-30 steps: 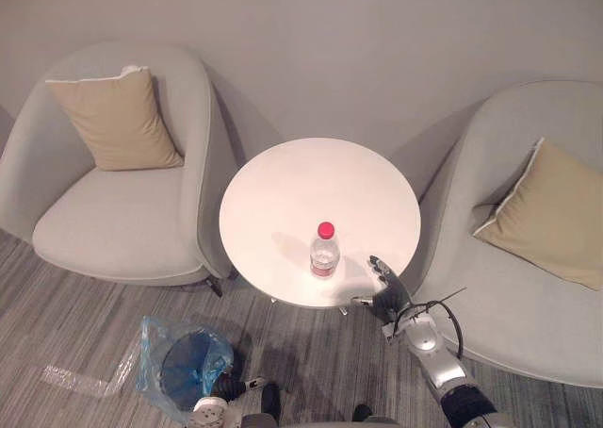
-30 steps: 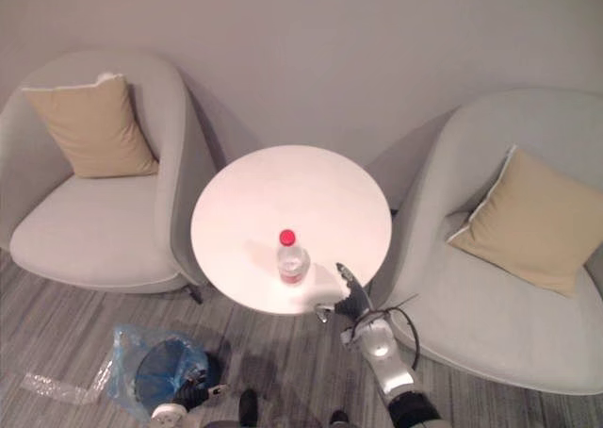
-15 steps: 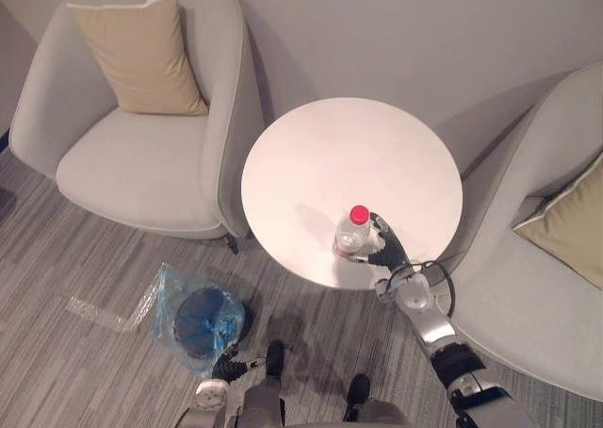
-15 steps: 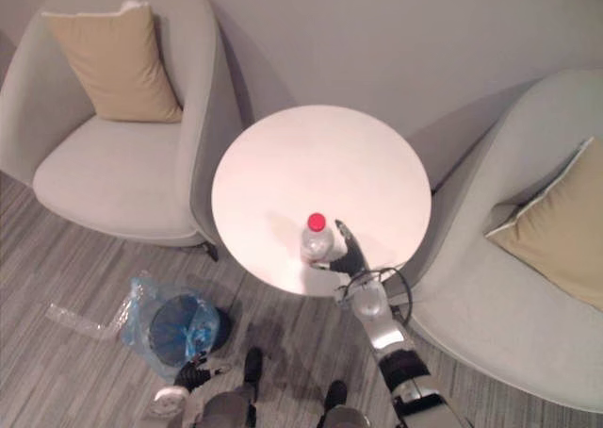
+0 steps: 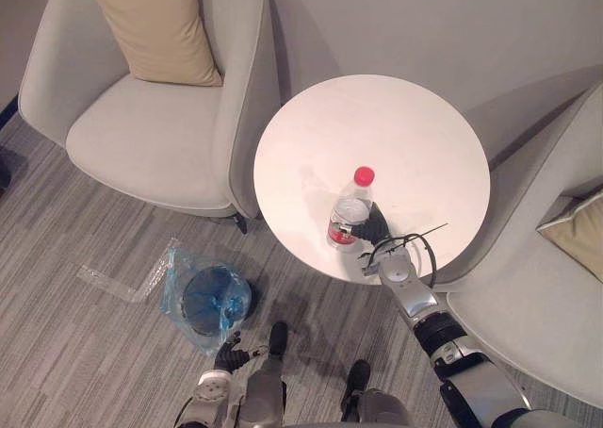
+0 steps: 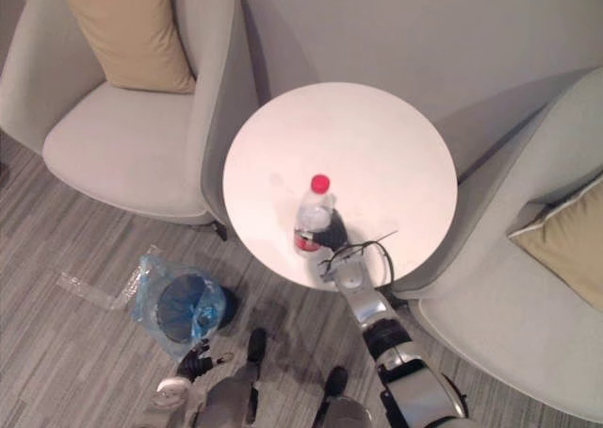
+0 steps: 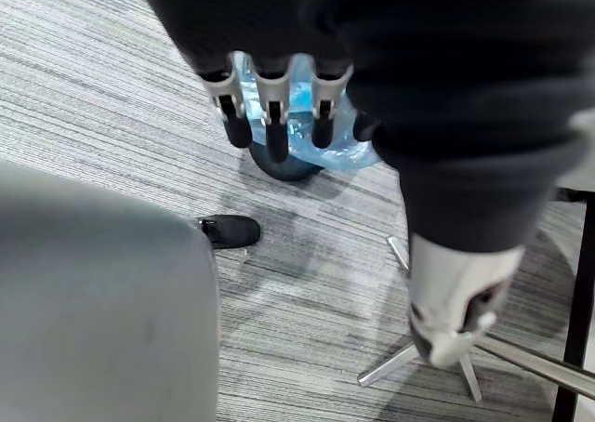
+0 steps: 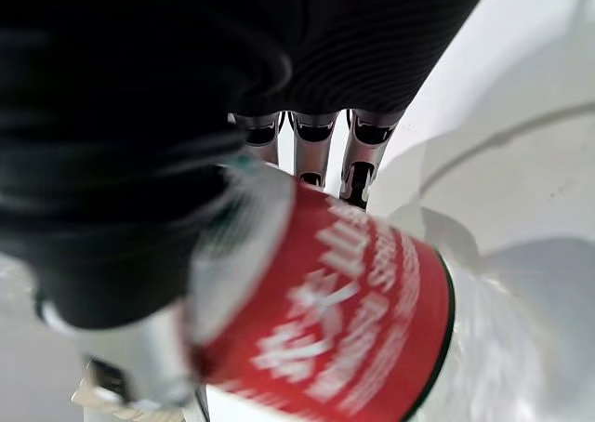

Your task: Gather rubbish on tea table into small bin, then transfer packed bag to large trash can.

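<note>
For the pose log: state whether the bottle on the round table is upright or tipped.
Tipped: the bottle leans over on the round table, red cap on top, with the right hand beside it.

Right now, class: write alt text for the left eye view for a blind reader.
The robot's right hand touches a clear plastic bottle with a red cap, tipped near the edge of a round white table. A small dark bin lined with blue plastic sits on the grey carpet nearby.
</note>
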You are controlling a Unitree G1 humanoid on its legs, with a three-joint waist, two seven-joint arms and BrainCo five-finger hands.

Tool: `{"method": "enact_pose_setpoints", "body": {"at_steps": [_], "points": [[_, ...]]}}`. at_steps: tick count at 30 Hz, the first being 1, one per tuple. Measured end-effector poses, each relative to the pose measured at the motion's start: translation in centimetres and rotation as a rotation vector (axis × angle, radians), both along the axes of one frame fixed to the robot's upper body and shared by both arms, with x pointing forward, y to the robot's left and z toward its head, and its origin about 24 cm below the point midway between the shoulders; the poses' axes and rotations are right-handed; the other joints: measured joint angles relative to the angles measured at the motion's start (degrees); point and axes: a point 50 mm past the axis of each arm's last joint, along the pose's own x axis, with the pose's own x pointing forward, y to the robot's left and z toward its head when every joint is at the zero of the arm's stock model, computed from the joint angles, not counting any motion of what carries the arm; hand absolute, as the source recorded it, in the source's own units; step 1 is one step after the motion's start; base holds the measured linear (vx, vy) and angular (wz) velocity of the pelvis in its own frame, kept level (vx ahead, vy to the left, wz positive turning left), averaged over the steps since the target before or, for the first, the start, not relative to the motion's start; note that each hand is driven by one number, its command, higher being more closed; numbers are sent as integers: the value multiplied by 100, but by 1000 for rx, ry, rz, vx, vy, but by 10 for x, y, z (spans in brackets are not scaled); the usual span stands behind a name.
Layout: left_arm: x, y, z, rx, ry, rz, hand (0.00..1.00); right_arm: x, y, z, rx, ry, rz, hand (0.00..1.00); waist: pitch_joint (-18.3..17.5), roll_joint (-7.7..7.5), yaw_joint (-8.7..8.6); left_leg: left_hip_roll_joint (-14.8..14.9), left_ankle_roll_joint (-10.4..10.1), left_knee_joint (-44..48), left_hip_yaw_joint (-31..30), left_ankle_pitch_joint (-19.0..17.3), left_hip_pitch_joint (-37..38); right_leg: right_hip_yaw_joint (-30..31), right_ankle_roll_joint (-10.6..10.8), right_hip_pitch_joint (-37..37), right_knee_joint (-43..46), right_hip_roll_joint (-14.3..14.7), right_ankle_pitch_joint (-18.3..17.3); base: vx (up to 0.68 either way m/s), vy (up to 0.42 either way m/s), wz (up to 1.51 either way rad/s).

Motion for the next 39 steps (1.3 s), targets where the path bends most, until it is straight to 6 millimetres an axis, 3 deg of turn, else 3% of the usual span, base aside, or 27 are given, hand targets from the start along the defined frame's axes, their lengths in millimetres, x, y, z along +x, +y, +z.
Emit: {"method": "enact_pose_setpoints", "body": {"at_steps": [7, 13, 17, 22, 27, 28, 30, 33, 37, 39], "points": [[-2, 1, -1, 7, 16, -10, 0, -38, -12, -1, 97, -51, -22, 100, -5, -8, -130, 9, 0, 2, 46, -1, 106, 193, 2, 68, 40, -8, 1, -3, 6, -3], [-6, 1, -4, 26, 52, -44, 0, -75, -29, -20, 105, 5, -55, 100, -42, -64, -271, 68, -1, -1, 504, -13, 400, 683, 8, 114, 49, 5, 0, -72, 7, -39], [-17, 2, -9, 37, 104, -54, 0, -99, -32, -39, 90, 81, -60, 100, -338, -127, -361, 154, -15, -2, 816, -46, 510, 1027, 12, 31, 65, 67, 21, -73, 1, -40], [-22, 0, -12, 37, 133, -108, 0, -107, -31, -45, 106, 105, -83, 100, -527, -170, -499, 197, -10, 72, 1093, -68, 451, 1322, 45, -433, 600, 44, -63, -65, 2, -37], [-18, -6, -11, 30, 123, -129, 0, -114, -45, -36, 82, 59, -150, 100, -572, -107, -543, 231, 67, 660, 763, -225, -166, 1418, 176, -656, 1106, -12, -291, -72, 9, 38], [-19, -4, -11, 34, 125, -125, 0, -115, -43, -34, 94, 50, -155, 100, -597, -153, -563, 214, 55, 731, 634, -212, -215, 1623, 172, -742, 1636, -5, -586, 4, -35, 69], [-15, 2, -9, 50, 112, -120, 0, -114, -39, -33, 119, 45, -160, 100, -715, -323, -497, 166, -25, 991, 487, -179, -485, 1834, 207, -665, 1508, 35, -794, -20, -98, 50], [-15, -9, -10, 21, 108, -121, 0, -106, -40, -26, 108, 11, -155, 100, -741, -44, -339, 409, -112, 1076, 377, -75, -685, 1676, -27, -471, 883, 313, -547, -115, -105, 8], [-15, -16, -11, -7, 108, -105, 0, -106, -40, -27, 109, 8, -175, 100, -671, 147, -304, 561, -239, 1065, 246, 54, -660, 1571, -154, -376, 874, 529, -441, -104, -76, 11], [-18, -16, -12, -15, 113, -94, 0, -107, -42, -34, 105, 39, -192, 100, -647, 204, -333, 581, -268, 894, 273, 409, -605, 1474, -212, -403, 1025, 575, -457, -116, -75, 25]]}}
